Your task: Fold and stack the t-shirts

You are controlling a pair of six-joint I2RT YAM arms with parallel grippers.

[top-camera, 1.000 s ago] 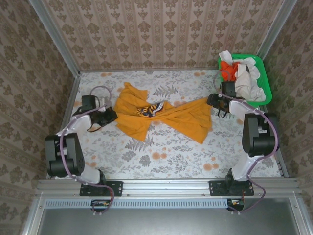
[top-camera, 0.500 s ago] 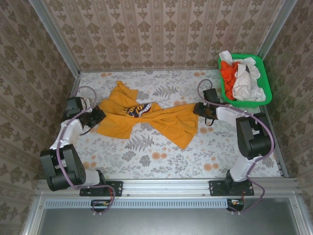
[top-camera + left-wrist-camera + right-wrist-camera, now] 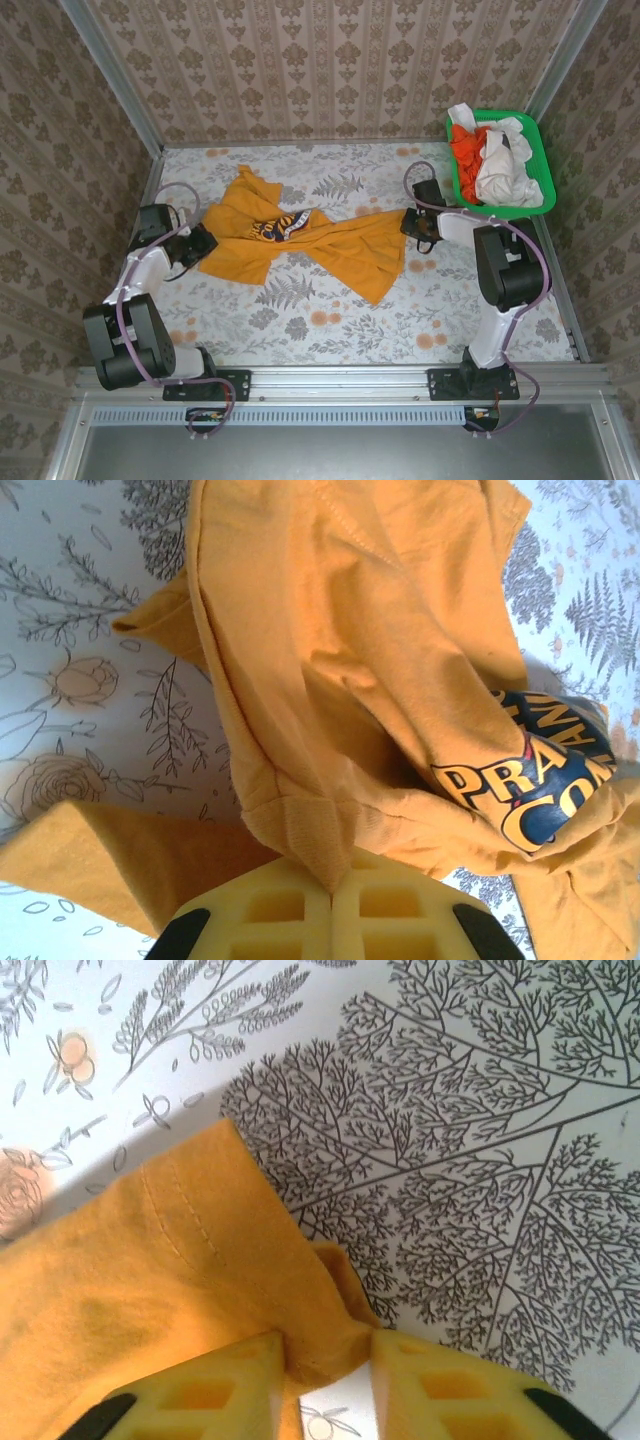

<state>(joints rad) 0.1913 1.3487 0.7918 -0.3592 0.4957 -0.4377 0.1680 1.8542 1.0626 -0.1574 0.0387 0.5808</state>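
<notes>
soft, wrinkly mustard-orange cloth t-shirt (image 3: pixel 340 250) lies long and twisted, stretched from one gripper to the other. left gripper (image 3: pixel 332 885) pinches its thick ribbed edge tight; right gripper (image 3: pixel 328 1360) is closing on a stitched corner

Floral-print table (image 3: pixel 330 330) under crumpled mustard-orange t-shirt (image 3: pixel 350 250) and green basket (image 3: pixel 543 165)
</notes>
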